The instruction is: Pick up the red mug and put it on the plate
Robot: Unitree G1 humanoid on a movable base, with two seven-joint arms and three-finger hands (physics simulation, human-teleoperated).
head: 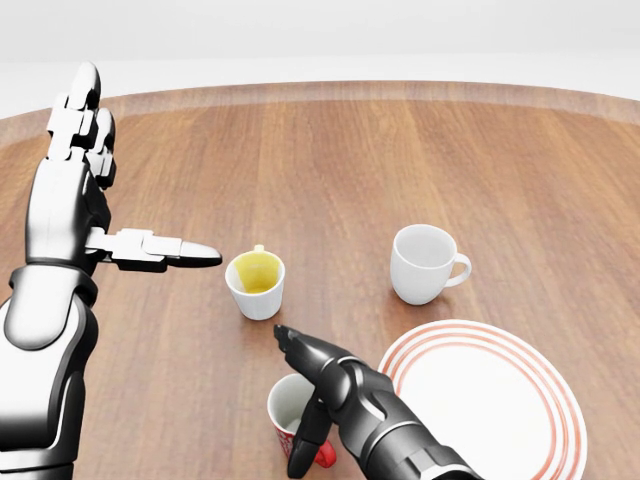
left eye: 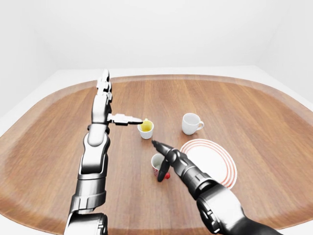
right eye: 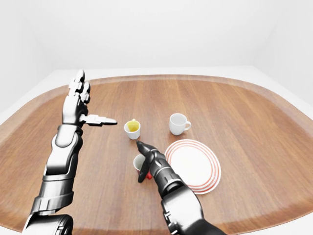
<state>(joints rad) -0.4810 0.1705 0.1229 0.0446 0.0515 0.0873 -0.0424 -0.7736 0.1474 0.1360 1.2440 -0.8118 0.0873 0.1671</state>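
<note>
Right hand: the dark three-finger right hand (head: 312,400) sits over the mug, one finger pointing toward the head view's top-left, another (head: 303,445) hanging down the mug's outer wall by the handle; fingers spread, not clamped round anything.
Red mug: the small red ceramic mug with a white inside (head: 288,405) stands upright on the table directly under the right hand, its red handle showing just beside the lowered fingertip; whether that finger touches it I cannot tell.
Plate: the round white plate with red rings (head: 490,400) lies flat just to the right of the right hand, apart from the mug and bare.
Yellow cup: a small white cup with a yellow inside (head: 255,283) stands above the right hand in the head view, near it.
White mug: a plain white ceramic mug (head: 424,262) stands up and to the right of the hand, above the plate.
Left hand: the silver three-finger left hand (head: 85,165) is raised well left of the cups, fingers apart, one finger (head: 165,249) stretched toward the yellow cup without reaching it.
Table: a brown wooden rectangular table (left eye: 234,98) carries everything.
</note>
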